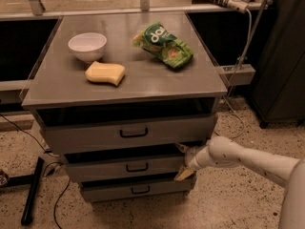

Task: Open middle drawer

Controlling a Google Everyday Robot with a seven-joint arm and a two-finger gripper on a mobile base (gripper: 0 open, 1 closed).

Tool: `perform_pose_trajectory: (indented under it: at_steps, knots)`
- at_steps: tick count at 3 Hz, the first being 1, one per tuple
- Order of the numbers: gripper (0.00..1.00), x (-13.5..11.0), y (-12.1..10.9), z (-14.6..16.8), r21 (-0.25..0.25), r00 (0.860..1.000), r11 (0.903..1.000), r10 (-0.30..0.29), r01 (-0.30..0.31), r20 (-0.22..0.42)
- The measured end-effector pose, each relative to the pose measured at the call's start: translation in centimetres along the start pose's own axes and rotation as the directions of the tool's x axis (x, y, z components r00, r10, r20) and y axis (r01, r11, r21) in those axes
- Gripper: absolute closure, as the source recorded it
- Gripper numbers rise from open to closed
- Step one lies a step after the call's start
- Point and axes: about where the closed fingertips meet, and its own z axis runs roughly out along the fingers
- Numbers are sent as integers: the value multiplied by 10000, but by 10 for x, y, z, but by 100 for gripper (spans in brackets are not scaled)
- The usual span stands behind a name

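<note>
The jaws of the gripper (183,162) are being held spread apart at the arm-side end of the middle drawer (109,170), one tip above its front and one below, with nothing seen to be clamped. That front is being shown under the table (143,87), between the other two drawers, its black handle (137,167) untouched. Taking hold is judged to be the step in hand. Closing on the front and a straight outward pull are being called for next.
</note>
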Motion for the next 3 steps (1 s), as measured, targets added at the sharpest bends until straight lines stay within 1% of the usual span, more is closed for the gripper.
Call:
perform_pose_trajectory:
  at_steps: [1,2,3]
  knots:
    - [41,-1,0,0,-17,10000,10000,-12,12,14]
    - [64,-14,5,-15,-286,9996,9994,-195,201,207]
    - [88,-17,34,-61,-454,9997,9987,-220,224,91]
